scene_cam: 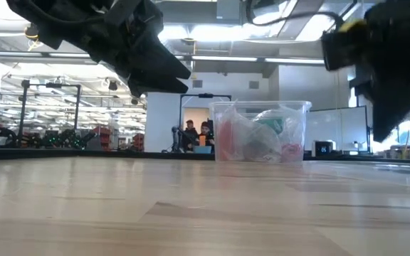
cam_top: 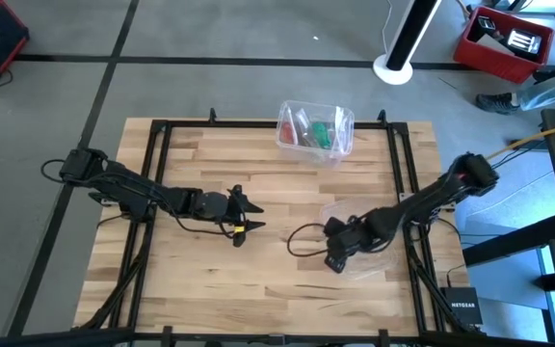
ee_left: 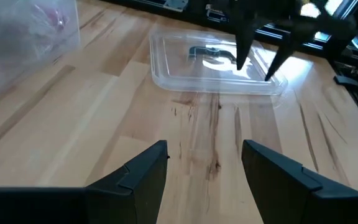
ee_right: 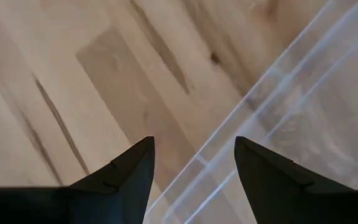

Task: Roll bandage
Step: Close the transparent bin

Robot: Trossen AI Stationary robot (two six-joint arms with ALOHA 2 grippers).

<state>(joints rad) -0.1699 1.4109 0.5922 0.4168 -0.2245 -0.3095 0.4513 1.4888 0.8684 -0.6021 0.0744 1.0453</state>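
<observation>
bandage [cam_top: 323, 132] green, inside clear box [cam_top: 314, 128] far centre, lid [ee_left: 216, 62] off, lying flat near right | right gripper [ee_right: 193, 163] released over lid edge, empty | left gripper [ee_left: 204, 163] released mid-table, empty | step: grasp lid with right gripper, move it left

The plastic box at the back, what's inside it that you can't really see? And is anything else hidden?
- Clear plastic box: green and pinkish things show through its walls in the high and low views, too small and jumbled to name.
- Clear lid on the table: the right gripper above it covers part of it in the left wrist view.
- Left gripper: its body is partly cut off by the top edge in the low view.
</observation>
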